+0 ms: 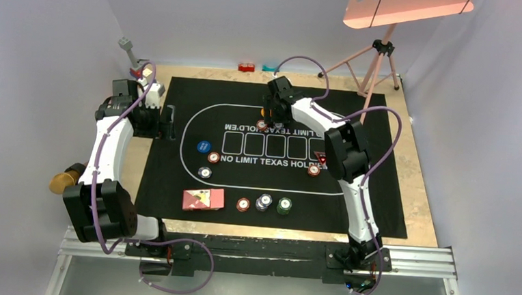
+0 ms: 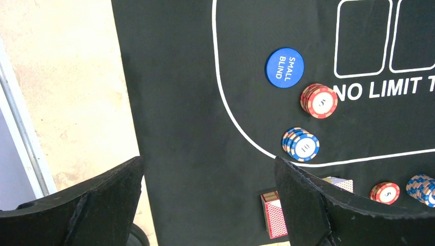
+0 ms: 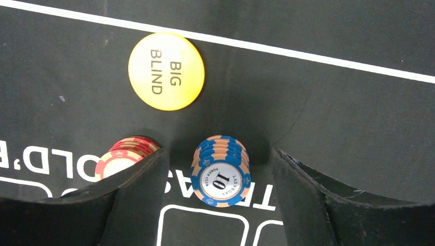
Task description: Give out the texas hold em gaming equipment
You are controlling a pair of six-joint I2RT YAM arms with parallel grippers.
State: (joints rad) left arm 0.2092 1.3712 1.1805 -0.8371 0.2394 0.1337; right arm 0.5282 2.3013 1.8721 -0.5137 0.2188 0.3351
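Clutter sits only at the rim: toy blocks [image 1: 247, 67] along the far edge of the bench [image 1: 419, 198] and a pink tripod [image 1: 379, 59] at the far right corner, while the black mat [image 1: 167, 183] covers the middle. My right claw [image 3: 218, 152] is over the far half of the mat with its jaws spread. A blue "10" chip stack [image 3: 220, 170] stands between the fingers with a gap on each side, so nothing is gripped. A red chip stack [image 3: 125, 156] crowds the outside of one finger, partly hidden by it, and the orange BIG BLIND disc [image 3: 166, 71] lies just beyond, toward the far edge, apart from both stacks. My left claw [image 2: 209, 160] is spread too and holds nothing, over the mat's left edge. Toward the middle from it lie the blue SMALL BLIND disc [image 2: 284, 67], a second red stack [image 2: 318, 101] and a second blue stack [image 2: 301, 144], all well clear of the fingers. The playing cards [image 2: 274, 215] lie partly behind one finger, toward the near edge, with a row of three chip stacks [image 1: 263, 202] beside them. The triangle marker [image 1: 320, 157] is by the right arm.
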